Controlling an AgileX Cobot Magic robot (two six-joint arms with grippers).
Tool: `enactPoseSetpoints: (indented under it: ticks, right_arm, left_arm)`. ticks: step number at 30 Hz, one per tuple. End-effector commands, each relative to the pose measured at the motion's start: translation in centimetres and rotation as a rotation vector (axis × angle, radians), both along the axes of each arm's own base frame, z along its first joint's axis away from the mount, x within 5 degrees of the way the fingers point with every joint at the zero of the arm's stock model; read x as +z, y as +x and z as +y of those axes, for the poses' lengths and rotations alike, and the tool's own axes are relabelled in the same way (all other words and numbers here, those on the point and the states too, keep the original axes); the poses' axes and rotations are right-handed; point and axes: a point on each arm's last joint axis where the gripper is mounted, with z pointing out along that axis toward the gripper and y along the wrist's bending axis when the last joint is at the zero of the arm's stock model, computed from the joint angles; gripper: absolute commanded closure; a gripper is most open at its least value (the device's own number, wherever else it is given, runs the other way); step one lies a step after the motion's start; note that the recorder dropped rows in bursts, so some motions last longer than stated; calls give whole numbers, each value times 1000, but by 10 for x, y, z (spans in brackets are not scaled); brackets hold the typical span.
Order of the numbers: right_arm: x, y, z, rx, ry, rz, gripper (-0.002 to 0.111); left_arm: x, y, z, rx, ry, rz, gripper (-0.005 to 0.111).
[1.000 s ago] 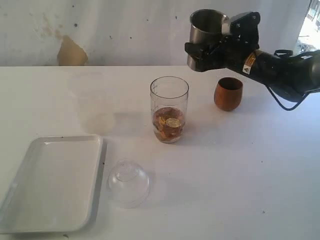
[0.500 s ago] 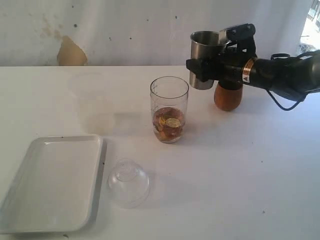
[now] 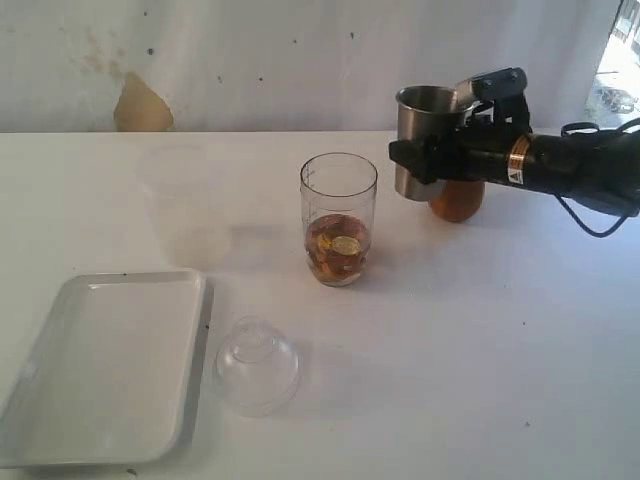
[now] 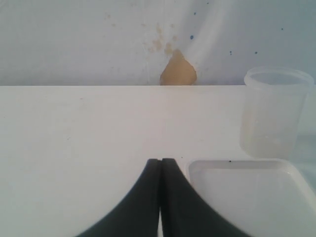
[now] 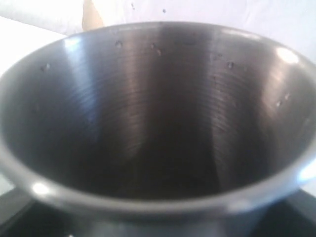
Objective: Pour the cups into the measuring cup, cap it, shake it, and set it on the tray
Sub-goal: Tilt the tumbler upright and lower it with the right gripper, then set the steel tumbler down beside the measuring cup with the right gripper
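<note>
My right tool (image 3: 428,160) grips the upright steel tumbler (image 3: 424,112) beside the wooden cup (image 3: 458,202); my left tool (image 4: 160,190) is clenched.

No wording is legible. A small triangle warning sticker (image 3: 516,173) sits on the right arm (image 3: 580,165) just behind the steel tumbler (image 3: 418,140). The measuring cup (image 3: 339,195) has graduation marks but no readable numbers.

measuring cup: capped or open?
Open. The measuring cup has a bare rim; the clear dome lid sits on the table beside the white tray.
</note>
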Motion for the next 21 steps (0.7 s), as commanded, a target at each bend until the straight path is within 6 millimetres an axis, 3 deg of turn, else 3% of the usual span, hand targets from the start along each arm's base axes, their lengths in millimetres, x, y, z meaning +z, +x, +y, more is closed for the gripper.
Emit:
enactPoseSetpoints:
  ticks: [1, 10, 15, 21]
  right_arm:
    - [4, -11, 6, 90, 13, -86, 108]
    - [-28, -12, 5, 86, -26, -40, 108]
    - [-31, -11, 4, 83, -56, -35, 108]
    - [-49, -15, 11, 179, -37, -58, 108]
  left_arm:
    - [-2, 0, 0, -4, 1, 2, 107]
    - [-2, 0, 0, -4, 1, 2, 107]
    - [-2, 0, 0, -4, 1, 2, 107]
    - [-2, 0, 0, -4, 1, 2, 107]
